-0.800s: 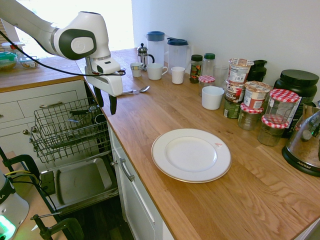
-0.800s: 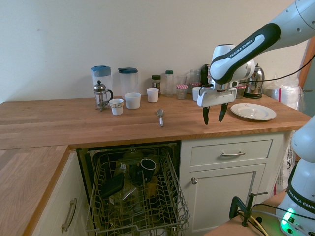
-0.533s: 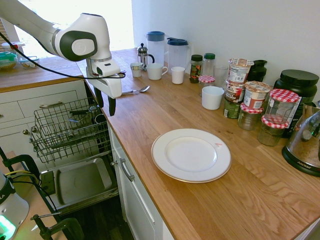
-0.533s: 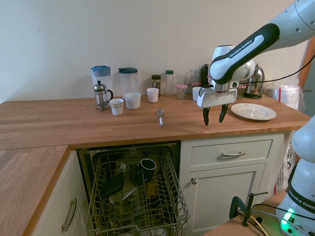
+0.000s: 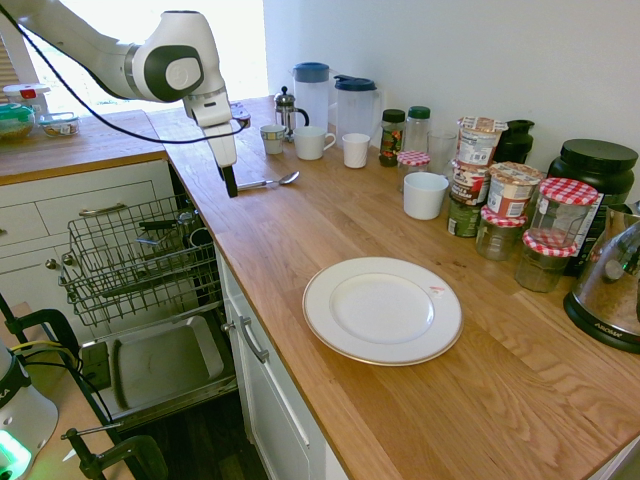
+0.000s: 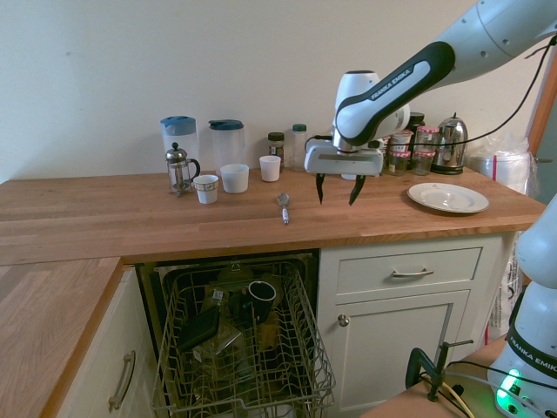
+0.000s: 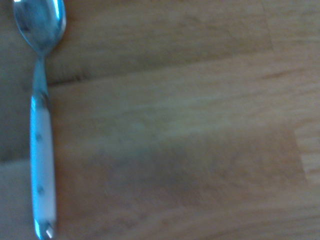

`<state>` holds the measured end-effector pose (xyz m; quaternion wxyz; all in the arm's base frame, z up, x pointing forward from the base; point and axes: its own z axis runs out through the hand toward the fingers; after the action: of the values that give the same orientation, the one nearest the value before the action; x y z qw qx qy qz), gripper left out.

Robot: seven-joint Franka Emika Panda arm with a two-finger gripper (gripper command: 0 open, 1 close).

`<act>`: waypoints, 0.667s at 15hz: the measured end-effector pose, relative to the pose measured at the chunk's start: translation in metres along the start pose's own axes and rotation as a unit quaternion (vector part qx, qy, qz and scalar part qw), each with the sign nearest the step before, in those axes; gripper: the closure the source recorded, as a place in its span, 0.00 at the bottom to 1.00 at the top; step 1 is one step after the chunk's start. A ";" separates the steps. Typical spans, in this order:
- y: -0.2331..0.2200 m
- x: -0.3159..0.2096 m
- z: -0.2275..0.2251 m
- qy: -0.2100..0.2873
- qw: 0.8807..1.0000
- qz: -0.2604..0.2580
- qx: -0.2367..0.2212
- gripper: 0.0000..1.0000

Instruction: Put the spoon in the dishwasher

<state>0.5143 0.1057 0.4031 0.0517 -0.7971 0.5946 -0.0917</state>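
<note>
The spoon (image 6: 284, 207) lies flat on the wooden countertop above the dishwasher, its bowl toward the back wall; it also shows as the spoon (image 5: 272, 182) and, close up and blurred, the spoon (image 7: 40, 125). My gripper (image 6: 337, 193) hangs open just above the counter, a short way to the right of the spoon in the second exterior view, with nothing between its fingers. It appears edge-on as the gripper (image 5: 231, 188). The dishwasher stands open below, its wire rack (image 6: 305, 348) pulled out and its door (image 5: 160, 365) dropped down.
A white plate (image 5: 382, 310) sits on the counter. Along the wall stand two pitchers (image 5: 311, 90), a French press (image 6: 178, 168), white mugs (image 6: 234, 178), jars (image 5: 548, 230) and a kettle (image 5: 610, 285). A dark mug (image 6: 261, 292) and other items sit in the rack.
The arm has swung along the counter toward the spoon and turned its wrist. The gripper has stayed open; the spoon has not moved.
</note>
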 end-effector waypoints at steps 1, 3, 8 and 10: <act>-0.019 -0.004 0.001 0.012 1.000 0.020 0.008 0.00; -0.055 -0.010 0.011 0.023 0.999 0.038 0.016 0.00; -0.130 -0.013 0.049 0.023 0.999 0.041 0.010 0.00; -0.147 -0.015 0.060 0.021 0.999 0.039 0.001 0.00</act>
<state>0.6603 0.1608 0.3716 0.0436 -0.7712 0.6259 -0.1074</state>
